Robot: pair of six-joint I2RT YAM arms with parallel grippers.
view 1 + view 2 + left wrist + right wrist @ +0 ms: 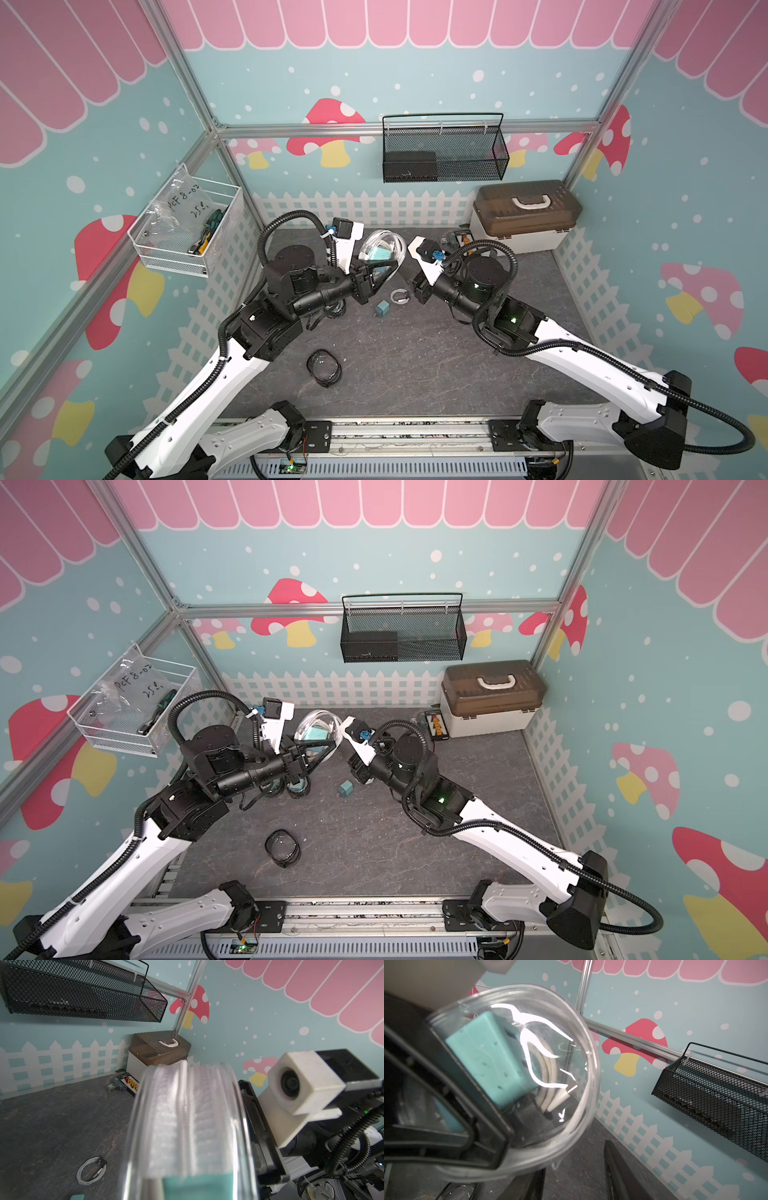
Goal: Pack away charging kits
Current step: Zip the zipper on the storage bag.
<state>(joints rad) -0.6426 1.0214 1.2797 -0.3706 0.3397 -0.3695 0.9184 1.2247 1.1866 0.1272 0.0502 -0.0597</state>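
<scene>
Nearest, flat on the dark, veined table [436, 374]: oval black-rimmed pouch [324, 368] with glossy window. Beyond, loose teal cube charger [381, 309] near a coiled white cable [399, 296]; more dark-rimmed pouches [298, 788] half hidden under the left arm [249, 777]. Left hand [382, 268] pinching the clear pouch [384, 243] off the table, packed charger [483, 1057] and braided cord [548, 1068] inside. Right hand [417, 290] spread, empty, largely hidden beneath its camera [420, 250].

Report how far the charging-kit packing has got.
Done: the clear pouch already holds a teal charger and a white cable.
In hand: the left gripper grips that pouch; the right gripper is open nearby.
Left: a loose charger and a coiled cable lie on the table; a black-rimmed pouch looks empty.
</scene>
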